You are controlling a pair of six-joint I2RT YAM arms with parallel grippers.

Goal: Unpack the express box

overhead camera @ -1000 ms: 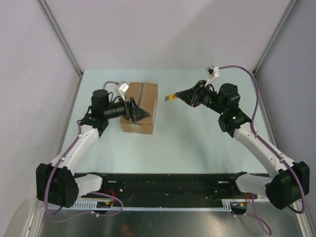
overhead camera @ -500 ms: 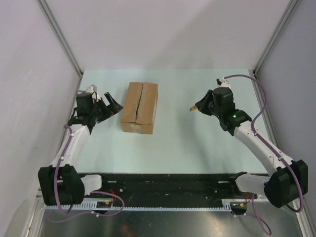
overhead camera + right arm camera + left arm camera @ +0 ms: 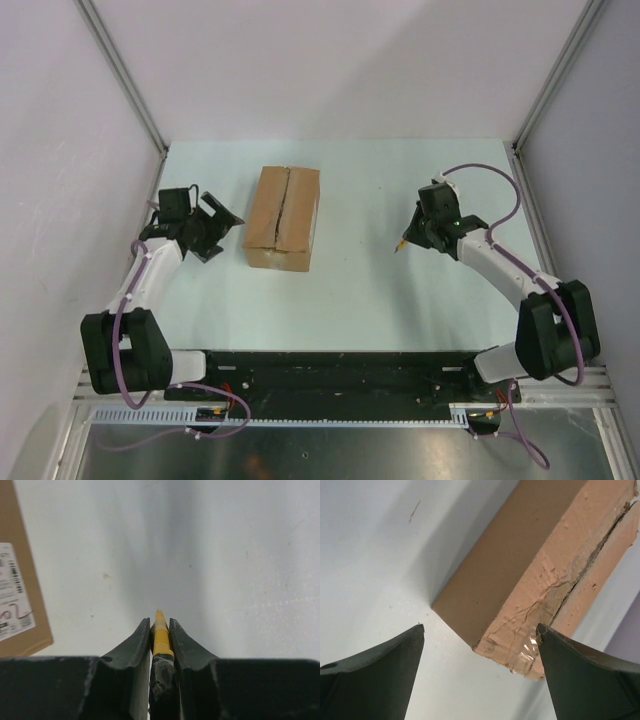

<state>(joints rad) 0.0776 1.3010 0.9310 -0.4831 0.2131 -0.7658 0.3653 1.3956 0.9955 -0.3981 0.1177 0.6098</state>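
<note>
The express box (image 3: 283, 218) is a brown carton lying flat on the pale table, its flaps down and a dark centre seam (image 3: 592, 555) running along its top. My left gripper (image 3: 224, 230) stands open just left of the box, apart from it; in the left wrist view the box's (image 3: 535, 565) near corner shows between my spread left gripper's (image 3: 480, 627) fingers. My right gripper (image 3: 412, 232) is low over the table right of the box, shut on a yellow-black utility knife (image 3: 401, 243). The knife's (image 3: 161, 640) yellow tip pokes out between my right gripper's (image 3: 159, 621) fingers.
A white shipping label (image 3: 12, 597) shows on the box side facing the right arm. Grey walls with metal corner posts (image 3: 125, 80) enclose the table on three sides. A black rail (image 3: 320, 375) runs along the near edge.
The left arm drew back leftward off the box and its gripper opened wide. The right arm swung down and nearer with the knife, lowering it toward the table.
</note>
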